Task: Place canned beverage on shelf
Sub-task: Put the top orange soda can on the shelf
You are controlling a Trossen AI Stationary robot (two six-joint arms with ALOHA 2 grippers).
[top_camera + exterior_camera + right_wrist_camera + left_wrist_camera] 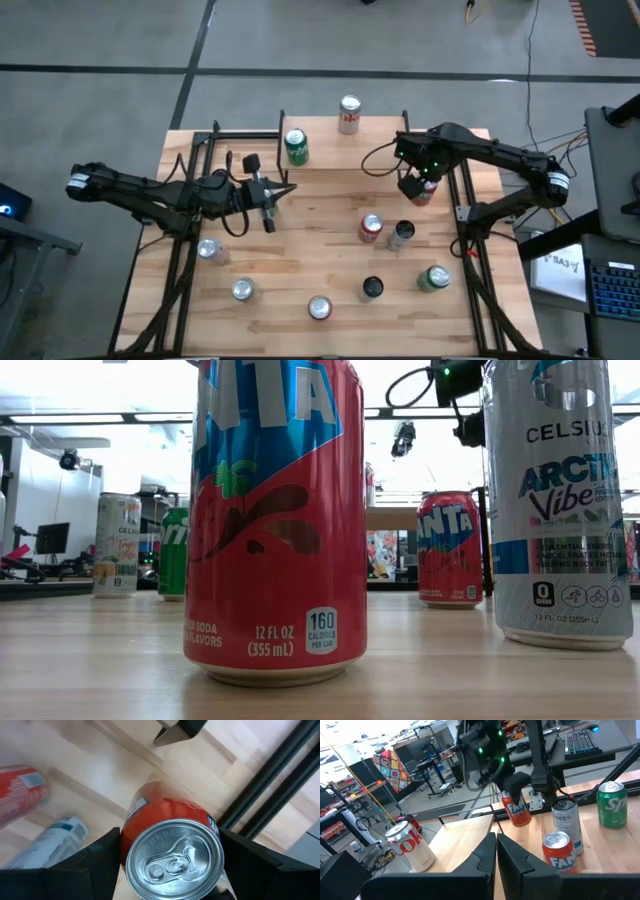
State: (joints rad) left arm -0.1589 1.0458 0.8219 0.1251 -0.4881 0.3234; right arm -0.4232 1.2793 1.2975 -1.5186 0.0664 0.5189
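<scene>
My right gripper (418,188) is shut on a red Fanta can (172,850) over the table's far right part, just right of the shelf (335,152). The shelf is a low riser with a light wood top and black legs at the table's far edge. A green Sprite can (296,147) and a red-and-white can (349,114) stand on it. My left gripper (270,197) is shut and empty, at the middle left, near the shelf's near left corner. Its shut fingers show in the left wrist view (496,855). My right gripper holds the Fanta can by its upper wall, just below the rim (131,845), pinched between the two fingers, one on each side. The fingers come from above, pointing down. In the left wrist view the can (516,810) hangs a little tilted, clear of the table.
Several cans stand on the table: a Fanta (371,228) and a silver Celsius (401,234) just near of my right gripper, a green one (433,278), a dark-topped one (372,288), and more along the near edge (319,307) and left (210,250). Black frame rails (465,215) run along both sides.
</scene>
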